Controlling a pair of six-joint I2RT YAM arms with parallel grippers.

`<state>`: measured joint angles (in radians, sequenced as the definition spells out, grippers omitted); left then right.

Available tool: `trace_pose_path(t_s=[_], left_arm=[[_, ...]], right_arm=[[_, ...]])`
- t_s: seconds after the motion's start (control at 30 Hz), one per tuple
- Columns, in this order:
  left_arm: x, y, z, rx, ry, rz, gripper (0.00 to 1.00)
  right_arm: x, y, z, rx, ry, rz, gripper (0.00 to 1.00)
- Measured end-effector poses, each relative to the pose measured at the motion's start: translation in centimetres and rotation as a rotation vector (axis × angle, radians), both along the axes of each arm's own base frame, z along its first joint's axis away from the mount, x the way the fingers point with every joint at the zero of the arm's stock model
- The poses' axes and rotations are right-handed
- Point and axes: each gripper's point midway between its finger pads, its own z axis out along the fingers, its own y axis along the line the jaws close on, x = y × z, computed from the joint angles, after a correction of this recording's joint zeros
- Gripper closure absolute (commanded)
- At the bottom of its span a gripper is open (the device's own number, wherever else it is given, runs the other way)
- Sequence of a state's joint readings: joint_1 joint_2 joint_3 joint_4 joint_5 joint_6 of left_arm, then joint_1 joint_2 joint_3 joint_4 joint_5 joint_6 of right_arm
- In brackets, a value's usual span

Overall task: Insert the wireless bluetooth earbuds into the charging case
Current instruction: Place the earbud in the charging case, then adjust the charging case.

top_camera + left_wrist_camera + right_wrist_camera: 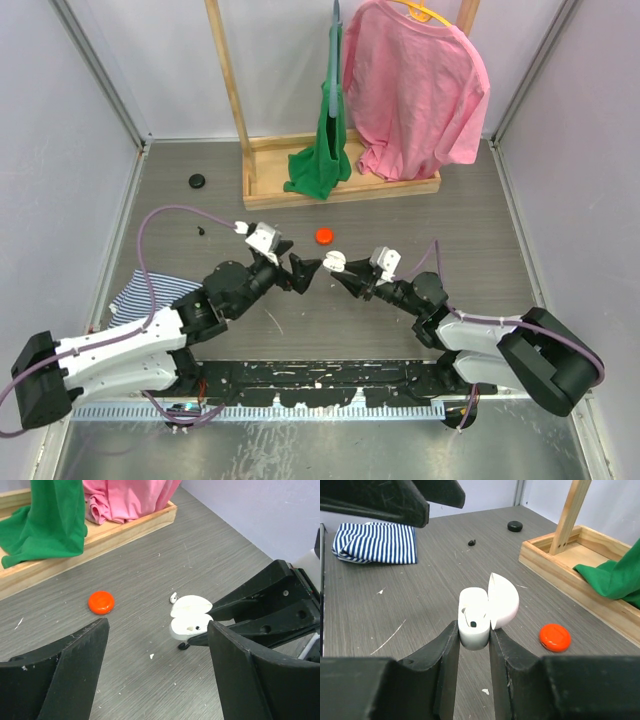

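The left pincer (300,257) stands open and empty, just left of the white charging case (476,639). The right pincer (473,629) squeezes the case, lid (504,602) flipped up, an earbud (471,621) inside, over the tabletop (420,610)

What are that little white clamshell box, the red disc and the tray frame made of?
The small white clamshell charging case looks like smooth moulded plastic: rounded, with a soft sheen. The flat round red disc also seems plastic, evenly coloured and slightly glossy, though rubber is possible. The pale rectangular tray frame looks like bare wood: visible grain, matte.
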<state>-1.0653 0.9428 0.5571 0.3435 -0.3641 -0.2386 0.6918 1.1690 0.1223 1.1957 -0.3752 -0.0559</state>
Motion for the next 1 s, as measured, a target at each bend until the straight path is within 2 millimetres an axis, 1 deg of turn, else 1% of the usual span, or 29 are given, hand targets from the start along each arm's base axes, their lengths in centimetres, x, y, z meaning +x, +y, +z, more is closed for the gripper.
trace_pose_path(t_s=[0.1, 0.2, 0.27, 0.37, 0.47, 0.6, 0.7, 0.77, 0.9, 1.0], left_arm=[[0.7, 1.3, -0.2, -0.013, 0.010, -0.028, 0.19], [1.3, 2.4, -0.3, -0.035, 0.027, -0.062, 0.21], [1.4, 2.9, -0.8, -0.043, 0.038, -0.093, 0.21], [1.0, 3.4, -2.1, -0.053, 0.063, -0.149, 0.22], [0.1, 3.1, -3.1, -0.055, 0.084, -0.219, 0.23], [-1.1, 2.4, -3.2, -0.074, 0.056, -0.306, 0.22], [-2.3, 1.9, -4.0, -0.077, 0.035, -0.382, 0.23], [-2.7, 1.7, -4.2, -0.074, 0.030, -0.409, 0.23], [-3.7, 1.4, -3.5, -0.083, -0.037, -0.475, 0.24], [-4.4, 1.3, -3.2, -0.096, -0.089, -0.512, 0.27]], right_arm=[[-0.3, 0.2, 0.1, -0.004, 0.004, 0.024, 0.85], [-0.7, 0.6, 0.7, 0.002, -0.004, 0.055, 0.85], [-0.8, 0.8, 1.1, 0.006, -0.007, 0.072, 0.85], [-1.2, 1.3, 1.4, 0.008, 0.001, 0.106, 0.85], [-1.7, 1.8, 1.8, 0.010, 0.011, 0.148, 0.85], [-2.3, 2.3, 2.3, 0.019, 0.028, 0.198, 0.85], [-2.8, 2.5, 2.9, 0.027, 0.033, 0.233, 0.85], [-3.2, 2.7, 3.3, 0.032, 0.034, 0.257, 0.85], [-4.0, 3.0, 4.0, 0.039, 0.025, 0.307, 0.84], [-4.5, 3.2, 4.2, 0.035, 0.017, 0.341, 0.84]])
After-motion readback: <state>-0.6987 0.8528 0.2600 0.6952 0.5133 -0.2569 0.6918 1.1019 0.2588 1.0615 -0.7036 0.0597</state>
